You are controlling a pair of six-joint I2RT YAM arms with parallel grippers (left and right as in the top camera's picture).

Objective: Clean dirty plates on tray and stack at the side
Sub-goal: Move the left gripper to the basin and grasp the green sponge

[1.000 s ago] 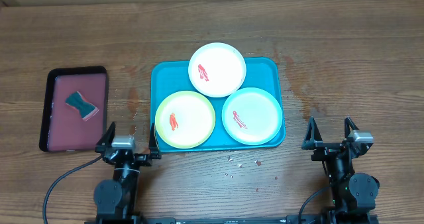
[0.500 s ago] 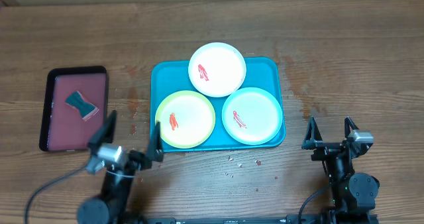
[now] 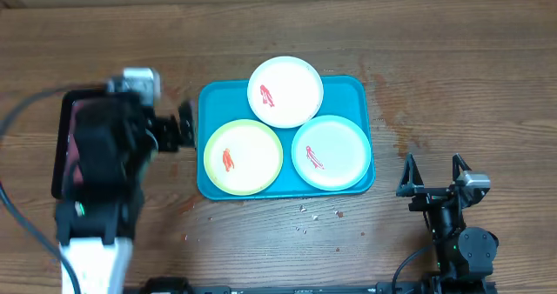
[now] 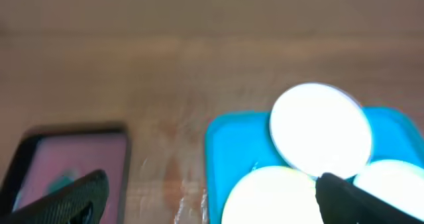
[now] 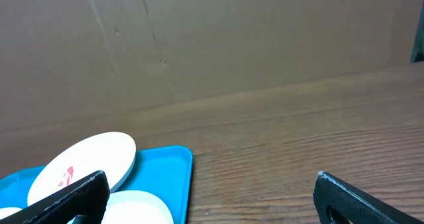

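Down at the table's front right, the right gripper (image 3: pixel 432 177) sits with fingers spread wide. Left gripper (image 4: pixel 211 181) hovers open too, between dark-red tray (image 4: pixel 73 128) and turquoise tray (image 3: pixel 213 98). On that tray lie the yellow-green plate (image 3: pixel 243 157), mint plate (image 3: pixel 331 152) and, farthest, white plate (image 3: pixel 285 91), all red-smeared.

We see a wooden counter (image 3: pixel 452 59) bearing a small black-rimmed dark-red tray (image 4: pixel 73 128), a blurred teal shape (image 4: pixel 63 181) inside it, and scattered crumbs (image 3: pixel 305 210); cardboard (image 5: pixel 232 38) stands behind.

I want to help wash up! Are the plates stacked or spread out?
Spread out: the white plate, yellow-green plate and mint plate lie side by side on the tray, each showing its red smear.
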